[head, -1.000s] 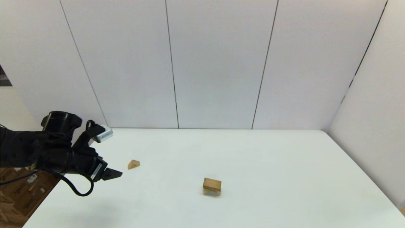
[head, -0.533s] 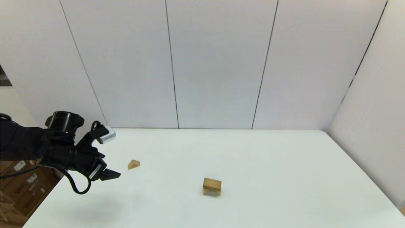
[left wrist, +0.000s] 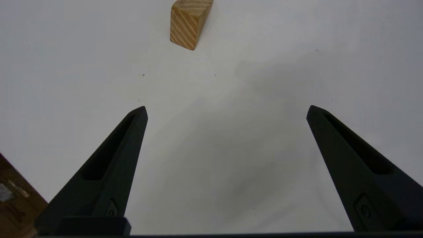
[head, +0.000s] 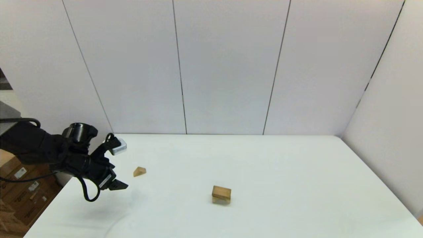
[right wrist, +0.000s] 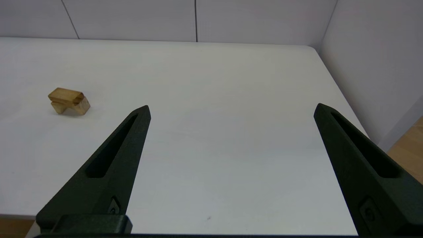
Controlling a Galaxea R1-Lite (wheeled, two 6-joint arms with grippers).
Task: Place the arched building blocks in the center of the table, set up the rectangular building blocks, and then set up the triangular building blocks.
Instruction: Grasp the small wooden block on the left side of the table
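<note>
Over the last second the left arm has swung inward and dropped a little, so its left claw (head: 119, 185) now hangs just above the tabletop (head: 297, 172), nearer the triangular building blocks (head: 139, 171) than before; nothing else has shifted. Its fingers stand wide apart and empty, and in the left wrist view the wedge (left wrist: 189, 22) lies ahead of them, slightly off the centre line, untouched. At mid-table the rectangular building blocks (head: 221, 191) already sit flat on top of the arched building blocks (head: 219, 200), whose legs rest on the white surface. The right claw (right wrist: 231, 107) waits off the near right edge, spread wide, holding nothing.

That wedge looks light, hard and dry, bare wood that should not crush but could squirt out of a pinch on its sloped faces. Better, I think, to close on the two flat triangular ends, low down, keeping the ridge upward.
</note>
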